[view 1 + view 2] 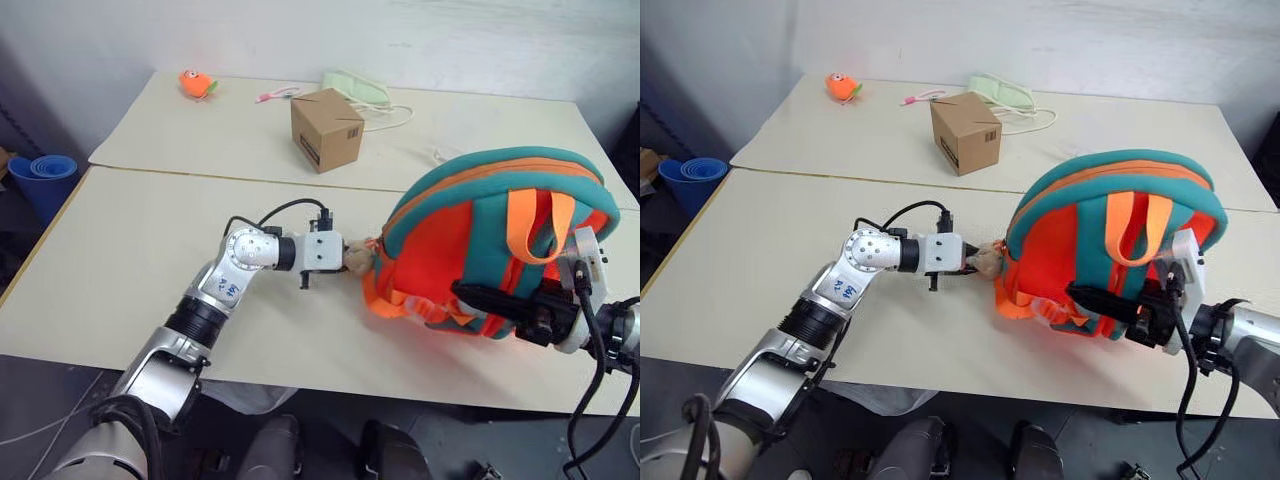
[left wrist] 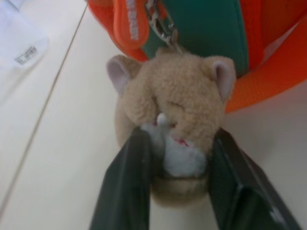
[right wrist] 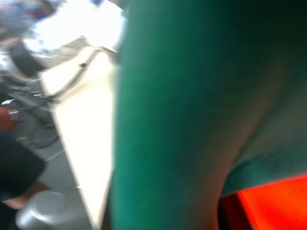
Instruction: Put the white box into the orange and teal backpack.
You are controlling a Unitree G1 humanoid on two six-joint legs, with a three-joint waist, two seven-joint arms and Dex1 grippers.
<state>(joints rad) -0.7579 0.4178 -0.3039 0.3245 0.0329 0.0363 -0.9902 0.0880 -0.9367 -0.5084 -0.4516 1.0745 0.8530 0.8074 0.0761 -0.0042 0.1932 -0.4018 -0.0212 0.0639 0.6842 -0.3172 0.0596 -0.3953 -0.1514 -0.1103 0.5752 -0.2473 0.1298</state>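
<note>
The rounded soft orange and teal backpack (image 1: 490, 245) lies near the front edge of the smooth cream counter (image 1: 130, 260), toward its right end. Its fabric looks padded and matte, with bright orange webbing straps looped over a teal panel. The right hand (image 1: 490, 300), black and blocky, lies against the backpack's front face by the straps; whether its fingers grip anything cannot be told, as its wrist view is pressed up against teal fabric. At the backpack's left side a small tan plush toy (image 2: 170, 120), fuzzy with a white muzzle and rounded ears, hangs from a metal clip. The left hand (image 2: 180, 191) has its two flat black fingers (image 2: 125, 187) part-way open, standing one on each side of the toy's lower body and touching it. A seam joins this counter to a second one behind. There, near the middle, stands a brown cardboard cube box (image 1: 326, 129) with a printed label. By the back edge lie a pale green cloth bundle with a cord (image 1: 358, 90), a small pink item (image 1: 277, 95), and an orange plush toy (image 1: 197, 83). The white box cannot be seen.
</note>
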